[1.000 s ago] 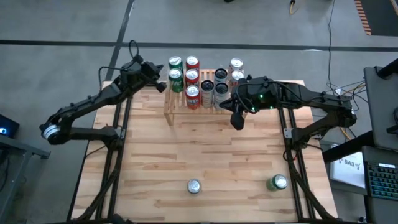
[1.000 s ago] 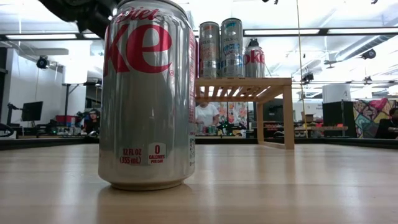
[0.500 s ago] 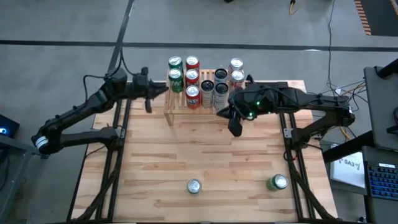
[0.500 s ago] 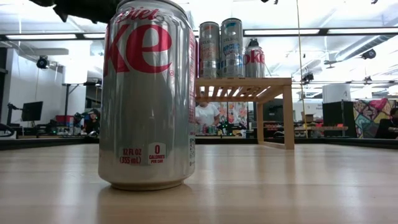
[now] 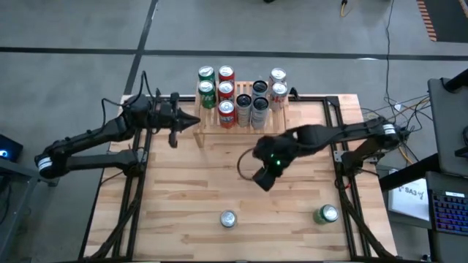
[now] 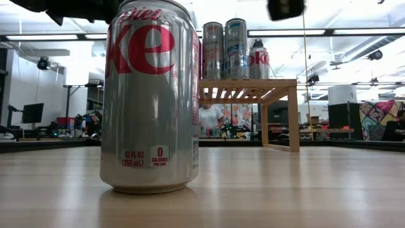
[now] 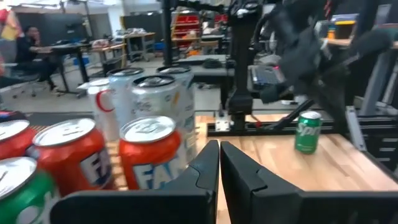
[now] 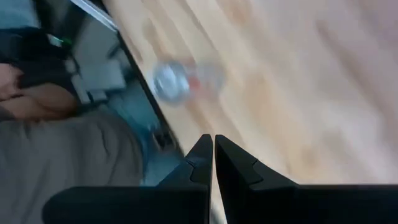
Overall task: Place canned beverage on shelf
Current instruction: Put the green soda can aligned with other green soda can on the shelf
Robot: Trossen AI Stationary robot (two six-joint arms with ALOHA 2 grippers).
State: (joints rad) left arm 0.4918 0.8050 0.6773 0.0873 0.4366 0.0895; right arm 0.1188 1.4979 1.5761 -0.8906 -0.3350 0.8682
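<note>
Hovering mid-table with fingers together, right hand [image 5: 263, 177] has bare wood around.

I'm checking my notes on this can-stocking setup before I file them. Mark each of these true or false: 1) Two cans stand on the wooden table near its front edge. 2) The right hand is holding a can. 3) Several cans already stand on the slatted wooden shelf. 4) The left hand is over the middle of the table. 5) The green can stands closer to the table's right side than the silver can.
1) True: a silver Diet Coke can and a green Sprite can stand near the front edge of the light wooden table.
2) False: the right hand is shut and empty, above the table's middle.
3) True: red, green and silver cans crowd the low slatted wooden shelf.
4) False: the left hand is shut beside the shelf's left end.
5) True.
</note>
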